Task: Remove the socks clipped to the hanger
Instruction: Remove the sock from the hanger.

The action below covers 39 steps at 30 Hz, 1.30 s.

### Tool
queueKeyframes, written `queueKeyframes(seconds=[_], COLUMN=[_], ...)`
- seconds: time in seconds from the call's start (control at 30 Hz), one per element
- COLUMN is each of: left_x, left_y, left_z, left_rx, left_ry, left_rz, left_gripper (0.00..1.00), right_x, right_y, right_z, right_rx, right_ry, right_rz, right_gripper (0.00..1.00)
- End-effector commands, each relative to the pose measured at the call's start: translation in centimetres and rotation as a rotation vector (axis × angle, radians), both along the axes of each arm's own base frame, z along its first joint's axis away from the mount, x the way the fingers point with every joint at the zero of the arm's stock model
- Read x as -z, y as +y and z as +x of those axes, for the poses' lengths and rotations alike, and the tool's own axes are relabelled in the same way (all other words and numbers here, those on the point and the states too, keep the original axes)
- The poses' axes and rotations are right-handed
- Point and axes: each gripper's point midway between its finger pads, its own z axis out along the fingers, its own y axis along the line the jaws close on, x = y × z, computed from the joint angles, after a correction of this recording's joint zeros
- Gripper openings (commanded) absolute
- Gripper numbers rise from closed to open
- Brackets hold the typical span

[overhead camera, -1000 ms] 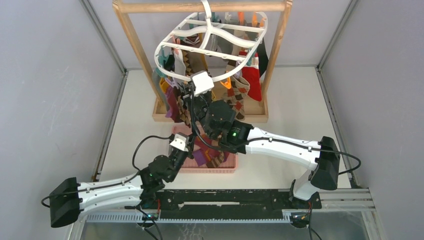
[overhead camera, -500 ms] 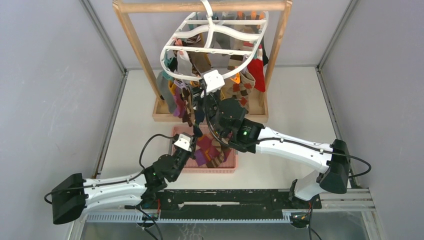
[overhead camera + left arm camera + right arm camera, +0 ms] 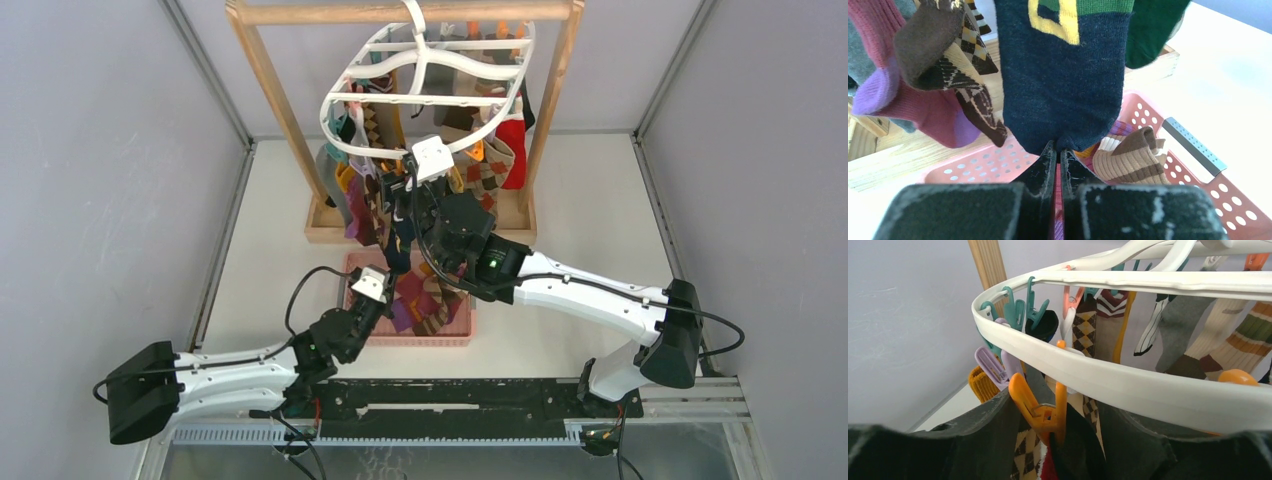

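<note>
The white oval hanger (image 3: 424,98) hangs from the wooden stand with several socks (image 3: 490,170) clipped under it. My left gripper (image 3: 1058,146) is shut on the toe of a dark navy sock (image 3: 1063,90) with a yellow and green pattern, above the pink basket. In the top view that gripper (image 3: 392,262) sits just below the hanging sock (image 3: 401,235). My right gripper (image 3: 1058,432) is open just under the hanger's rim (image 3: 1128,385), its jaws on either side of an orange clip (image 3: 1040,407) that holds dark fabric. In the top view it (image 3: 405,190) is at the hanger's near edge.
The wooden stand (image 3: 400,13) has posts on both sides and a base board (image 3: 420,236). A pink perforated basket (image 3: 452,338) with several loose socks lies in front of it; a brown striped sock (image 3: 1133,157) lies inside. Grey walls enclose the table.
The right gripper's jaws have spread apart around the orange clip. The hanger swung right and back from its tilted pose. The left arm shifted slightly right, still pinching the navy sock.
</note>
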Motion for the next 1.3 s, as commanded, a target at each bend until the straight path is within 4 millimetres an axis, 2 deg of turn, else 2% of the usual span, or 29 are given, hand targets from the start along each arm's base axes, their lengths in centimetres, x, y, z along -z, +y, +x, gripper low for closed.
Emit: queueKeyframes(seconds=[0.0, 0.37, 0.47, 0.53, 0.67, 0.8, 0.97, 1.1, 1.13, 1.27], left_x=[-2.4, -2.5, -2.5, -2.5, -2.4, -2.5, -2.8, -3.2, -3.4, -3.8], left_y=[-0.4, -0.5, -0.6, -0.6, -0.5, -0.5, -0.6, -0.7, -0.7, -0.1], left_z=[0.5, 0.6, 0.6, 0.6, 0.6, 0.5, 0.3, -0.2, -0.3, -0.7], left_rx=[-0.017, -0.017, -0.016, -0.016, -0.019, -0.017, 0.003, 0.033, 0.039, 0.047], left_ry=[-0.024, -0.026, -0.027, -0.026, -0.025, -0.026, -0.024, -0.027, -0.028, -0.033], left_rz=[-0.080, -0.077, -0.078, -0.075, -0.075, -0.081, -0.090, -0.109, -0.112, -0.124], left_gripper=[0.05, 0.05, 0.05, 0.05, 0.05, 0.05, 0.05, 0.05, 0.05, 0.05], right_x=[-2.8, -3.8, -3.8, -3.8, -3.8, -3.7, -3.3, -2.1, -1.8, -0.3], right_y=[-1.9, -2.2, -2.1, -2.2, -2.1, -2.2, -2.4, -2.3, -2.4, -2.6], right_z=[0.2, -1.0, -1.1, -1.1, -1.1, -1.1, -1.2, -1.0, -1.0, -1.2], right_rx=[0.035, 0.047, 0.047, 0.049, 0.043, 0.041, 0.041, 0.023, 0.020, -0.003], right_ry=[-0.032, -0.067, -0.071, -0.076, -0.081, -0.077, -0.069, -0.036, -0.029, 0.005], right_rz=[0.071, 0.071, 0.070, 0.065, 0.058, 0.058, 0.057, 0.044, 0.042, 0.043], right_gripper=[0.65, 0.58, 0.48, 0.30, 0.11, 0.08, 0.14, 0.54, 0.59, 0.65])
